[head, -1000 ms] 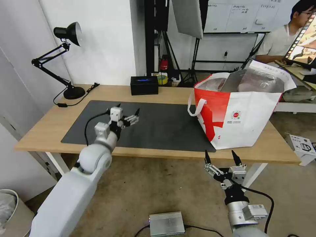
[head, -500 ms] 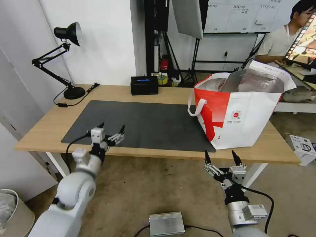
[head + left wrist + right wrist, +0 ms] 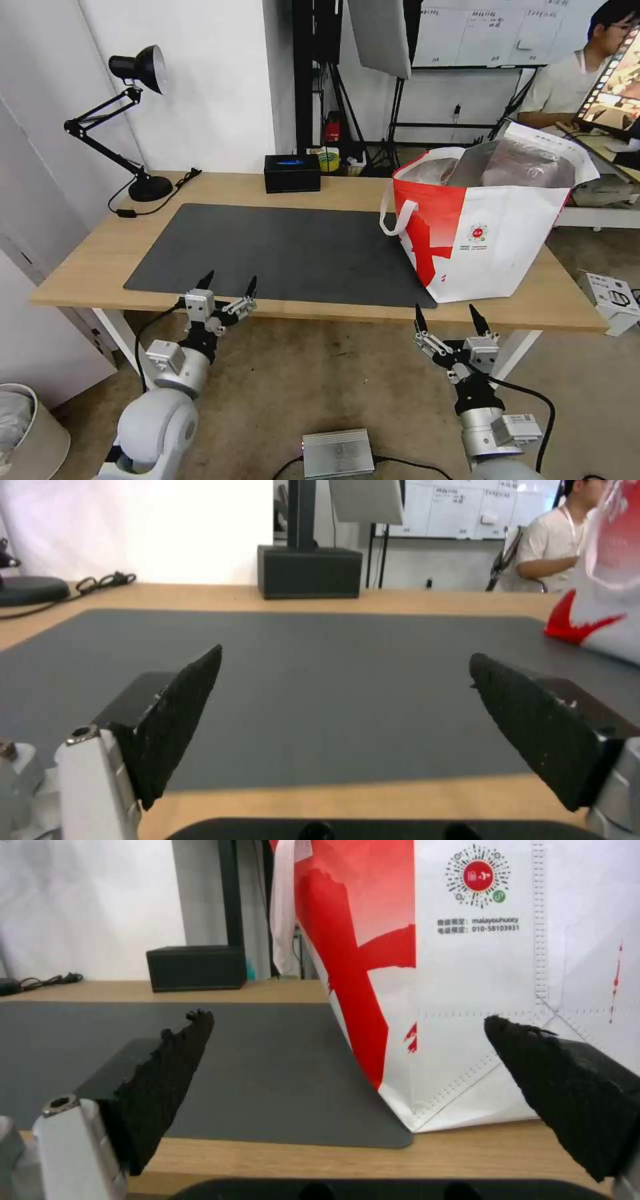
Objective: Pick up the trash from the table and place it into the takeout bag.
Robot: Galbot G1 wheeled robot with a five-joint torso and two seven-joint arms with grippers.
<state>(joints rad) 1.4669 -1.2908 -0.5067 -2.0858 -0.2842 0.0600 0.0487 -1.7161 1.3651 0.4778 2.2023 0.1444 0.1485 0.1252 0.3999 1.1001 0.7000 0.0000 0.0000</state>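
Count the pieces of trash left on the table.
0. None lies on the table or its dark mat. The takeout bag stands at the table's right end; any trash inside it is hidden. The black tissue box sits at the back edge.

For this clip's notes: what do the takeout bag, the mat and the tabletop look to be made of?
Takeout bag: probably non-woven fabric, matte white and red, stitched seams in the right wrist view; lining looks like crinkled silver foil.
Mat: dark grey, matte, thin and flat; perhaps felt or rubber, unclear.
Table: light wood or wood-look laminate, smooth, faint grain.
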